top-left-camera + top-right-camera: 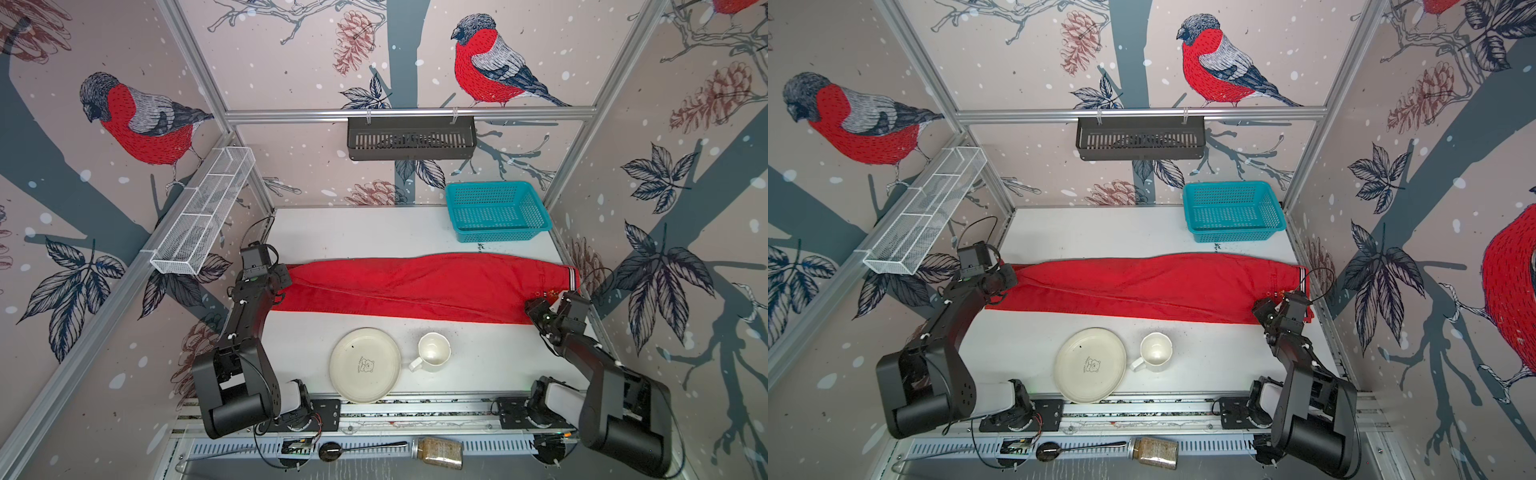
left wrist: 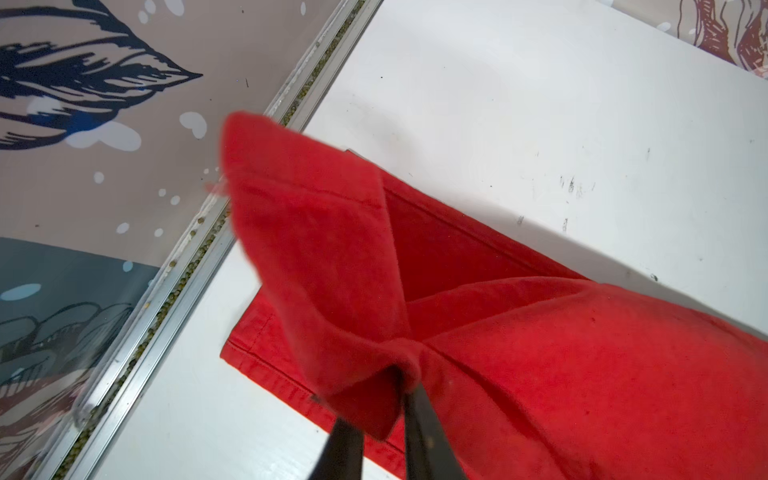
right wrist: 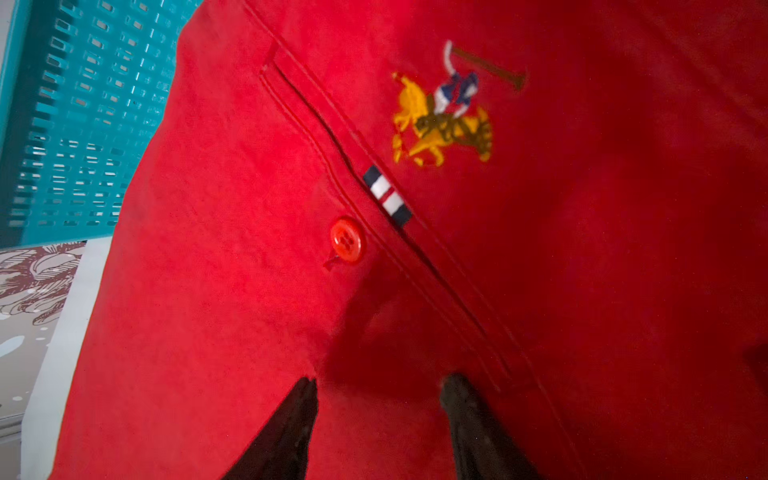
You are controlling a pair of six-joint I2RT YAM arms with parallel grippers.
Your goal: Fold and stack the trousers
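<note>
Trousers (image 1: pixel 415 286), bright red, lie stretched across the middle of the white table (image 1: pixel 332 232) in both top views. The leg ends are at the left and the striped band (image 1: pixel 572 279) is at the right edge. They sit between the teal basket (image 1: pixel 496 212) at the back and the plate (image 1: pixel 365 365) and mug (image 1: pixel 432 351) at the front, clear of all three.

My left arm rises from its base at the near edge, elbow bent high. Its forearm runs away from me to the leg end, and the wrist is turned so the left gripper (image 1: pixel 284 276) points in toward the cloth. On the left wrist view I see the left gripper (image 2: pixel 374 415) clamped on a bunched corner of the hem. That corner is lifted off the table into a standing flap, blurred at its top, while the lower leg layer lies flat beneath it.

My right arm has its heavy joint low in the near right corner. The forearm slants up and inward to the waist end, with the right gripper (image 1: pixel 542 301) over the cloth near the band. On the right wrist view the right gripper (image 3: pixel 380 384) has its fingers (image 3: pixel 299 415) spread apart with nothing pinched between them. The tips are down at the fabric, below a red button (image 3: pixel 348 241) and a pocket seam. I cannot tell whether they press on it.
</note>
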